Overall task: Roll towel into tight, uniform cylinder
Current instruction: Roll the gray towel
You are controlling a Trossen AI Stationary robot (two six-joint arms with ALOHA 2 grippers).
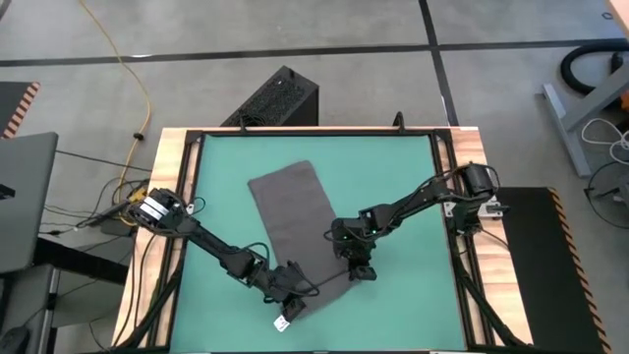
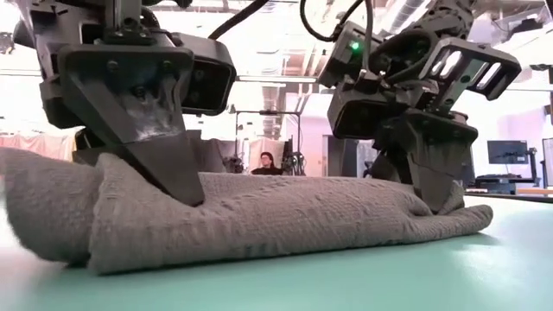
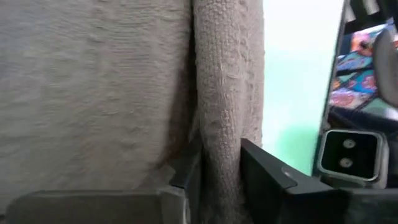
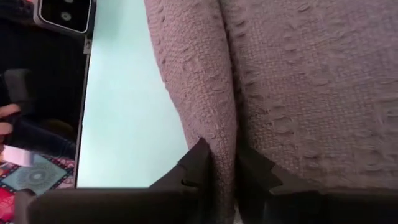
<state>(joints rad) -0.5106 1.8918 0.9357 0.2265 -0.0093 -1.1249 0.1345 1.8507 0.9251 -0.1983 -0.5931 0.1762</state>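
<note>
Green matting covers the tabletop (image 1: pixel 413 187), with workshop clutter beyond. Towel (image 1: pixel 295 211) lies flat across the mat's middle, its near edge turned over into a first low fold along the front. Left gripper (image 1: pixel 288 293) holds that fold at one end, fingers (image 3: pixel 273 180) closed on the cloth. Right gripper (image 1: pixel 359 267) pinches the fold's other end, fingers (image 4: pixel 199 165) narrow around it. Fold appears thicker at the left end than the right. Risk assessed: uneven advance of the two arms would skew the roll into a cone; a slipped pinch would let the loose fold spring open.
</note>
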